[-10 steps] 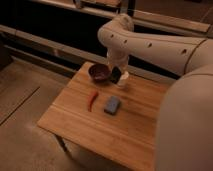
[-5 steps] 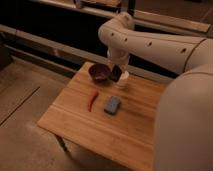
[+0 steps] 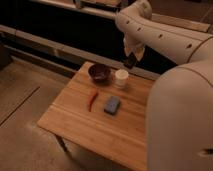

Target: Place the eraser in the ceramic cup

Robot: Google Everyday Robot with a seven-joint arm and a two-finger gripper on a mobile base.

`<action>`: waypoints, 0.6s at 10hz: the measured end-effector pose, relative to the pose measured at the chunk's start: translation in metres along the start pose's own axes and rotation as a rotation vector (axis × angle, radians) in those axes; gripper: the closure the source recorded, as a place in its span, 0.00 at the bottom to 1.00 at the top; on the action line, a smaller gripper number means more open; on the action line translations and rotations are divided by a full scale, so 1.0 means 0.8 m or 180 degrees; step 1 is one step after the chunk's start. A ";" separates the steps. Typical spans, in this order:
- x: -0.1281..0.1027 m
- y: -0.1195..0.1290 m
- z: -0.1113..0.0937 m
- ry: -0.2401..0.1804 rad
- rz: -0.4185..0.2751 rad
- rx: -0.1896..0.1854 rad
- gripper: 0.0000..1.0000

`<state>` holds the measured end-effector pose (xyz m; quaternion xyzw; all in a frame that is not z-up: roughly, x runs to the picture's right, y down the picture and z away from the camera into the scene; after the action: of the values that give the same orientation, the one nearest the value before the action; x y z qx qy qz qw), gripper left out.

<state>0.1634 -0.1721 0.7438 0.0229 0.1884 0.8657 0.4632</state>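
Seeing the gripper's own black fingers shut, with no eraser visible between them. The gripper hangs high above the table, well clear of the ceramic cup [image 3: 121, 78]. The cup is white and upright, near the far edge of the wooden table [image 3: 75, 125]. A dark maroon bowl [image 3: 99, 73] sits just left of the cup. A red stick [image 3: 92, 101] and a blue-grey block [image 3: 112, 104] lie nearer the camera, apart from the cup.
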 end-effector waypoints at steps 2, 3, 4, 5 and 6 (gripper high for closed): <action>-0.005 0.008 0.015 0.0000 -0.0014 -0.0035 1.00; -0.006 0.011 0.023 -0.0004 -0.0045 -0.0042 1.00; -0.007 0.013 0.029 -0.0009 -0.0075 -0.0039 1.00; -0.006 0.014 0.038 -0.0009 -0.0124 -0.0032 1.00; -0.003 0.014 0.048 0.0005 -0.0167 -0.0021 1.00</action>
<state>0.1641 -0.1682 0.7840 0.0158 0.1865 0.8539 0.4856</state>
